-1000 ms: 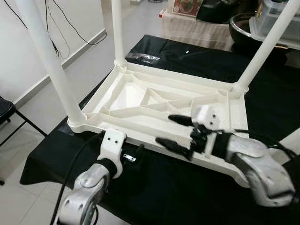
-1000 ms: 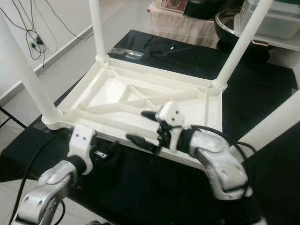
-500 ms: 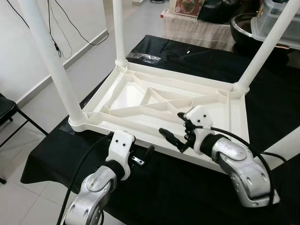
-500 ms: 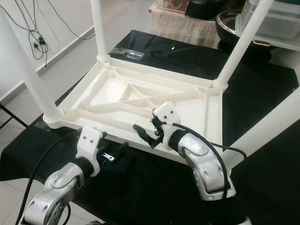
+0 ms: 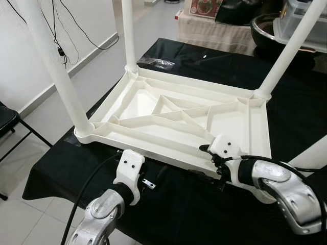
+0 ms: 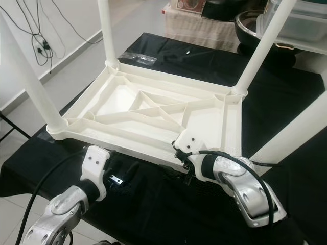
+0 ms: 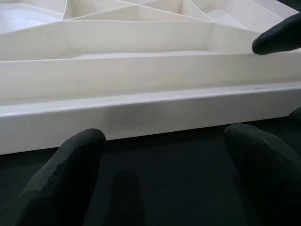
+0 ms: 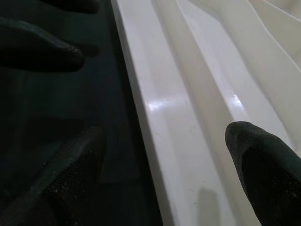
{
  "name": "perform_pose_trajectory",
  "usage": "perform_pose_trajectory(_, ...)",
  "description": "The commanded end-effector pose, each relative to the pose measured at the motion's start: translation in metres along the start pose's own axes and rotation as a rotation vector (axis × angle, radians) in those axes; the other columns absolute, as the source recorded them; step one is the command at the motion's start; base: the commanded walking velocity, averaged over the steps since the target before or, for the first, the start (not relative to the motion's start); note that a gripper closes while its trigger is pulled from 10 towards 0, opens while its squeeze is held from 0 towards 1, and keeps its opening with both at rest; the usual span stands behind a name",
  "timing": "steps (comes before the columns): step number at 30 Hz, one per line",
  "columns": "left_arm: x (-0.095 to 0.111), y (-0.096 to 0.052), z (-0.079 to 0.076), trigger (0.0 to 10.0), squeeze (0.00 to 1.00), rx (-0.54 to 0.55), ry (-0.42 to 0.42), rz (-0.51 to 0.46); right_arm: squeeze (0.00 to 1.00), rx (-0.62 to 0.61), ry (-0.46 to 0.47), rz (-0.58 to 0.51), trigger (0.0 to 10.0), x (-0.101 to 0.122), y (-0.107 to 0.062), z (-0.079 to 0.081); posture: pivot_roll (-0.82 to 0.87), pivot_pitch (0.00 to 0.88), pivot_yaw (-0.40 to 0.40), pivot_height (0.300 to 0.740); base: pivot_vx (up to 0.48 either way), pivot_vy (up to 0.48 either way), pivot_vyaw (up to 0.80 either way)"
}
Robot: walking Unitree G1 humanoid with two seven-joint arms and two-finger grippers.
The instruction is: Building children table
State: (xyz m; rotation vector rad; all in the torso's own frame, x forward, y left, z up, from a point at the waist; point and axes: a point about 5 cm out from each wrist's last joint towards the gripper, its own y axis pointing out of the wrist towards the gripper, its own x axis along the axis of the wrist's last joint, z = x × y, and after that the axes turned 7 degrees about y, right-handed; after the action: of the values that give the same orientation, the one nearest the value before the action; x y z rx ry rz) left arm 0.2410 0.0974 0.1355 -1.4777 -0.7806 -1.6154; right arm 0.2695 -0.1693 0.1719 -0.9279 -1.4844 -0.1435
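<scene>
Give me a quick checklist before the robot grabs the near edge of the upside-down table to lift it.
1. Right pincer straddles the near rim of the table top, one finger above and one below: ok.
2. Left pincer open facing the rim, fingers on the black cloth, not around the rim: not ok.
3. Four legs seated upright, for example the far left leg: ok for those in view.
4. Black cable clear of the left pincer: ok.
</scene>
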Motion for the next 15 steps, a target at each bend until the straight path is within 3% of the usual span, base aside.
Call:
perform_pose_trajectory(1,-0.001,-0.0007,-0.0019,10.0,0.0,-0.016,0.015,0.001,0.0,0.03,0.009,0.006,10.0,-0.0035,0.0012,0.0054,0.02,0.143,-0.024,0.74,0.0,0.0,0.0)
perform_pose_trajectory(15,-0.0004,0.0001,-0.0017,10.0,0.0,-0.02,0.011,-0.009,0.0,0.054,0.003,0.003,10.0,-0.0028,0.0058,0.0104,0.02,0.146,-0.028,0.74,0.0,0.0,0.0)
